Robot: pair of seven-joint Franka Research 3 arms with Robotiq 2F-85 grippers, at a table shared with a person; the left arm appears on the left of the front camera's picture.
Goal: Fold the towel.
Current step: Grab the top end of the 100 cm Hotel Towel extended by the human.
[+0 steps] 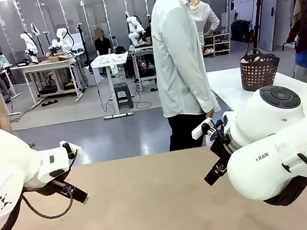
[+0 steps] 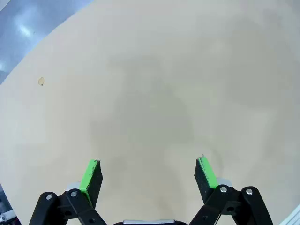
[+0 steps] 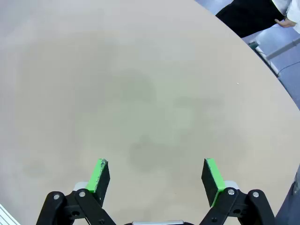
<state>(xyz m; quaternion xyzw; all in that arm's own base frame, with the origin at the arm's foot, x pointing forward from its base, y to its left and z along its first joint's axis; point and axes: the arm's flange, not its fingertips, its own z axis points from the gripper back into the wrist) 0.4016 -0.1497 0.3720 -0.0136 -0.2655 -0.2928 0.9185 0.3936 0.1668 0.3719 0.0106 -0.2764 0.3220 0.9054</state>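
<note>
Hovering left gripper [image 2: 147, 164]: fingers wide apart above the worktop [image 2: 150, 70]
Right gripper [image 3: 155, 164]: fingers wide apart above the worktop
Person [image 1: 179, 59]: standing at the far edge

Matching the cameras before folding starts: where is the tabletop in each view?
Front view: the tabletop spans the lower part, far edge by the person's legs.
Left wrist view: the tabletop lies beyond the open left gripper, edge at top left.
Right wrist view: beyond the open right gripper, edge at top right.
Shared landmark: grey floor past that edge.
</note>
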